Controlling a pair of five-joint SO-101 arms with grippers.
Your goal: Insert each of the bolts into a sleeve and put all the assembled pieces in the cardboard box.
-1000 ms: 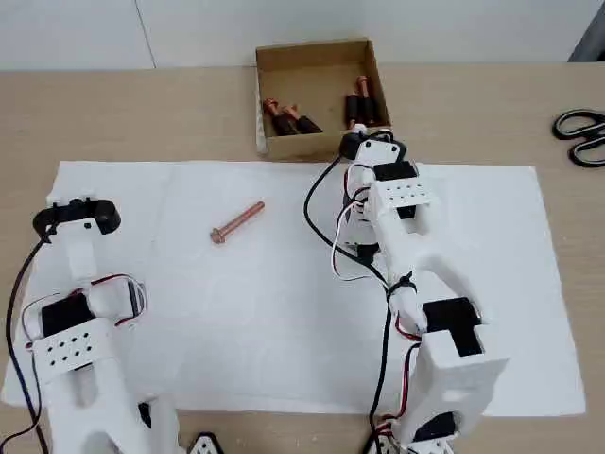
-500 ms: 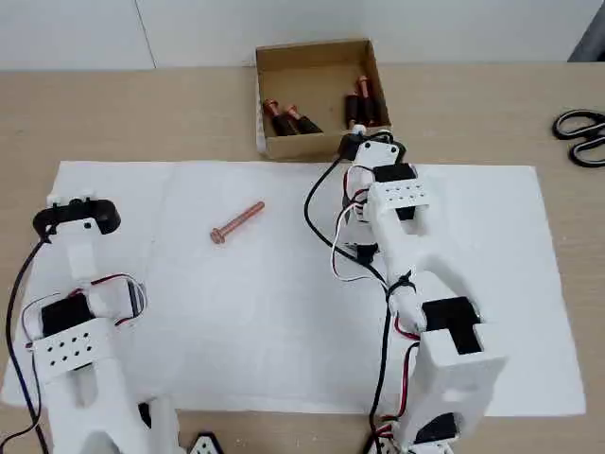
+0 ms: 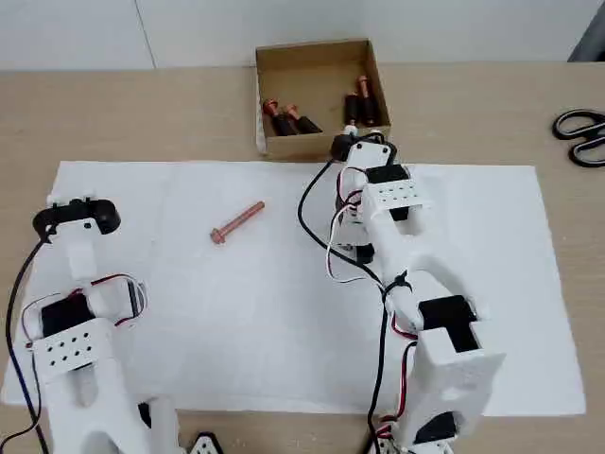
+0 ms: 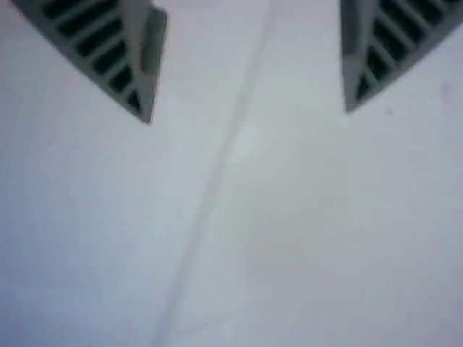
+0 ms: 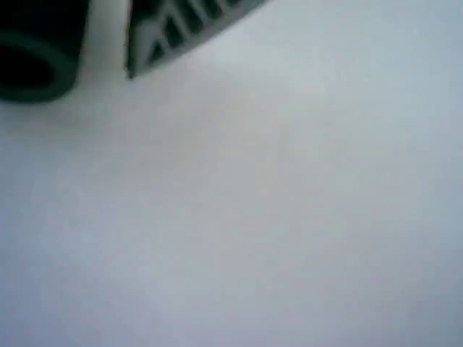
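- Left arm [image 3: 71, 331] stands near the table's left edge, left hand [image 3: 76, 216] pointing down, fingers [image 4: 137, 65] spread wide apart.
- Right arm [image 3: 406, 246] stretches toward the far edge, right hand [image 3: 362, 149] turned down.

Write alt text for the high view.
A lone copper bolt lies on a white sheet between two white robot arms. A cardboard box beyond the sheet holds assembled pieces; one arm's claw sits by its front wall. Scissors lie far right.

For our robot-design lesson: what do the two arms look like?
The left arm and right arm are white plastic shells with black motors, hole-dotted plates and loose black and red cables. The left gripper has dark grey, slotted fingers.
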